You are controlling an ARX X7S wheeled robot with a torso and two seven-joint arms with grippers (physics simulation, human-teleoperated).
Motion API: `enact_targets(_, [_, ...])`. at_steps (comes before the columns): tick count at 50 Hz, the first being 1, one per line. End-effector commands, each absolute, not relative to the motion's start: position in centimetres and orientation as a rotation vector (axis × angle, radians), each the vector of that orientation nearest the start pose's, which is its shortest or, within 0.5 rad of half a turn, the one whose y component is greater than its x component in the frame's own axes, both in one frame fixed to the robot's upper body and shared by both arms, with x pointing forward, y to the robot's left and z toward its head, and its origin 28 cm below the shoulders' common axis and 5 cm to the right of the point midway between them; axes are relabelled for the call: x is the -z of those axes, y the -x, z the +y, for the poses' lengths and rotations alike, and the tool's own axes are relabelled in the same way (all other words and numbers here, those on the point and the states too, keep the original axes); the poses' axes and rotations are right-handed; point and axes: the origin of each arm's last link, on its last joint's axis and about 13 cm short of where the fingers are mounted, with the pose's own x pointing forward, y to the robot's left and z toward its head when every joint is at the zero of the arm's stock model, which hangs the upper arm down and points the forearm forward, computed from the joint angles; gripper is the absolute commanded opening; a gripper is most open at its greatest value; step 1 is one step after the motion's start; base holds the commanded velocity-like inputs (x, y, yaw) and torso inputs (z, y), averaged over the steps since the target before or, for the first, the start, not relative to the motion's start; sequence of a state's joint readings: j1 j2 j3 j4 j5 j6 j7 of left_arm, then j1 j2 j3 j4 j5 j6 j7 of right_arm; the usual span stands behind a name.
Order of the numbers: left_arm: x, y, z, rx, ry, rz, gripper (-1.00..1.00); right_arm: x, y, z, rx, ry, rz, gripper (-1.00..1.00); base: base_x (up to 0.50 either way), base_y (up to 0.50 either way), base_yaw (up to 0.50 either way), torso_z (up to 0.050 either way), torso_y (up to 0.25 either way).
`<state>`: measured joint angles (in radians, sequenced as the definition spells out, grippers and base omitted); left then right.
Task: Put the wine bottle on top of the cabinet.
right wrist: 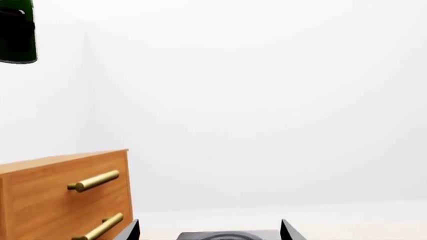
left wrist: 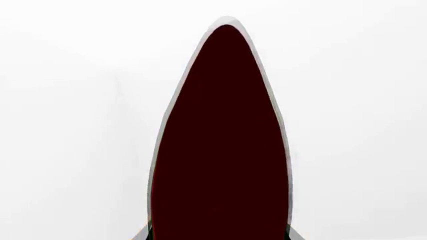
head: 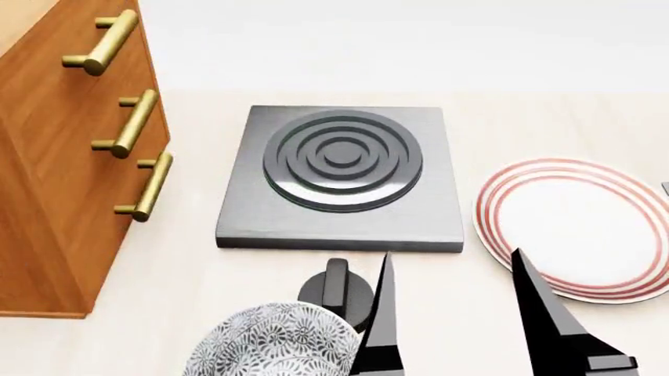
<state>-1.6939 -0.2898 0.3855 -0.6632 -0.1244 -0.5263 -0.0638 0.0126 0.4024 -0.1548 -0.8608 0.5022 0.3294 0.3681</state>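
Observation:
In the left wrist view, a dark red tapering shape with a pale grey rim (left wrist: 220, 140) fills the whole gap between my left gripper's (left wrist: 219, 236) fingertips. It looks like the wine bottle seen very close. In the right wrist view, a dark green bottle end (right wrist: 17, 30) hangs in the air, above the height of the cabinet's top and to its side. The reddish-brown cabinet (head: 63, 164) with brass handles stands at the left, and also shows in the right wrist view (right wrist: 60, 200). My right gripper (head: 460, 313) is open and empty, high over the counter near the front.
A grey hot plate (head: 340, 176) with round rings lies in the middle, its edge showing in the right wrist view (right wrist: 227, 235). A red-ringed plate (head: 580, 227) lies at the right. A patterned bowl (head: 272, 345) and a small black object (head: 337, 288) sit at the front.

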Motion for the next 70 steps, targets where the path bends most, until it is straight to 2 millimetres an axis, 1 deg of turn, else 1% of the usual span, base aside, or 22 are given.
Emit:
enact_targets(1, [-46.7, -36.4, 30.6, -0.362, -0.282, -0.469, -1.0, -15.7, -16.7, -9.8, -0.156, -0.141, -0.365, 1.0, 0.0, 0.0, 0.0, 0.0, 0.0])
enact_targets(5, [-46.9, -35.8, 31.6, -0.397, -0.285, -0.465, -1.0, -15.8, -16.6, -9.7, -0.157, -0.141, -0.367, 1.0, 0.0, 0.0, 0.0, 0.0, 0.003])
enact_targets(6, [-46.5, -35.8, 32.0, -0.407, -0.262, -0.454, -1.0, -15.7, -16.7, -9.7, -0.158, -0.14, -0.365, 1.0, 0.0, 0.0, 0.0, 0.0, 0.0])
enact_targets(10, [-45.3, -36.0, 32.8, -0.435, -0.264, -0.422, -1.0, -15.7, -16.6, -9.6, -0.165, -0.138, -0.364, 1.0, 0.0, 0.0, 0.0, 0.0, 0.0])
enact_targets(12, [-45.0, -36.2, 32.9, -0.434, -0.259, -0.411, -1.0, -15.6, -16.6, -9.7, -0.163, -0.138, -0.365, 1.0, 0.0, 0.0, 0.0, 0.0, 0.0])
enact_targets(14, [-44.5, -36.6, 32.6, -0.366, -0.29, -0.399, -1.0, -15.6, -16.7, -9.7, -0.16, -0.137, -0.364, 1.0, 0.0, 0.0, 0.0, 0.0, 0.0])
enact_targets(15, [-44.0, -36.9, 32.3, -0.302, -0.239, -0.378, -1.0, -15.6, -16.6, -9.6, -0.162, -0.136, -0.364, 1.0, 0.0, 0.0, 0.0, 0.0, 0.0])
enact_targets(21, [-42.6, -37.5, 32.3, -0.275, -0.212, -0.323, -1.0, -15.7, -16.6, -9.5, -0.169, -0.134, -0.364, 1.0, 0.0, 0.0, 0.0, 0.0, 0.0])
enact_targets(24, [-42.6, -37.5, 32.0, -0.244, -0.162, -0.332, -1.0, -15.7, -16.6, -9.4, -0.174, -0.131, -0.363, 1.0, 0.0, 0.0, 0.0, 0.0, 0.003])
enact_targets(25, [-42.4, -37.6, 31.9, -0.227, -0.186, -0.32, -1.0, -15.8, -16.5, -9.3, -0.18, -0.126, -0.365, 1.0, 0.0, 0.0, 0.0, 0.0, 0.0])
enact_targets(29, [-42.0, -37.8, 31.7, -0.219, -0.187, -0.304, -1.0, -15.9, -16.4, -9.2, -0.183, -0.121, -0.369, 1.0, 0.0, 0.0, 0.0, 0.0, 0.0])
enact_targets(31, [-41.9, -37.9, 31.6, -0.182, -0.227, -0.301, -1.0, -15.9, -16.5, -9.2, -0.181, -0.12, -0.369, 1.0, 0.0, 0.0, 0.0, 0.0, 0.0])
enact_targets(36, [-41.0, -38.0, 31.7, -0.193, -0.228, -0.281, -1.0, -15.9, -16.4, -9.2, -0.184, -0.118, -0.369, 1.0, 0.0, 0.0, 0.0, 0.0, 0.002])
enact_targets(37, [-40.6, -38.0, 31.7, -0.202, -0.232, -0.274, -1.0, -15.8, -16.5, -9.2, -0.174, -0.073, -0.366, 1.0, 0.0, 0.0, 0.0, 0.0, 0.0])
enact_targets(44, [-39.2, -38.4, 31.6, -0.208, -0.217, -0.234, -1.0, -16.0, -16.4, -9.1, -0.182, -0.091, -0.37, 1.0, 0.0, 0.0, 0.0, 0.001, 0.0])
enact_targets(51, [-37.0, -38.7, 32.1, -0.246, -0.176, -0.183, -1.0, -15.9, -16.4, -9.2, -0.178, -0.091, -0.37, 1.0, 0.0, 0.0, 0.0, 0.0, 0.001])
enact_targets(54, [-36.4, -38.7, 32.2, -0.246, -0.16, -0.166, -1.0, -15.8, -16.5, -9.2, -0.178, -0.091, -0.367, 1.0, 0.0, 0.0, 0.0, 0.0, 0.0])
enact_targets(62, [-35.4, -38.9, 32.0, -0.231, -0.142, -0.131, -1.0, -15.8, -16.5, -9.2, -0.18, -0.091, -0.368, 1.0, 0.0, 0.0, 0.0, 0.0, 0.001])
enact_targets(64, [-35.1, -38.8, 31.9, -0.236, -0.062, -0.092, -1.0, -15.8, -16.5, -9.2, -0.179, -0.09, -0.367, 1.0, 0.0, 0.0, 0.0, 0.0, 0.0])
enact_targets(65, [-34.7, -38.8, 31.9, -0.232, -0.085, -0.072, -1.0, -15.9, -16.5, -9.2, -0.18, -0.091, -0.368, 1.0, 0.0, 0.0, 0.0, 0.0, 0.0])
enact_targets(66, [-34.6, -38.8, 31.9, -0.237, -0.055, -0.056, -1.0, -15.9, -16.5, -9.2, -0.18, -0.091, -0.368, 1.0, 0.0, 0.0, 0.0, 0.0, 0.0])
enact_targets(70, [-34.5, -38.9, 31.9, -0.234, -0.058, -0.058, -1.0, -15.8, -16.5, -9.2, -0.181, -0.09, -0.367, 1.0, 0.0, 0.0, 0.0, 0.0, 0.0])
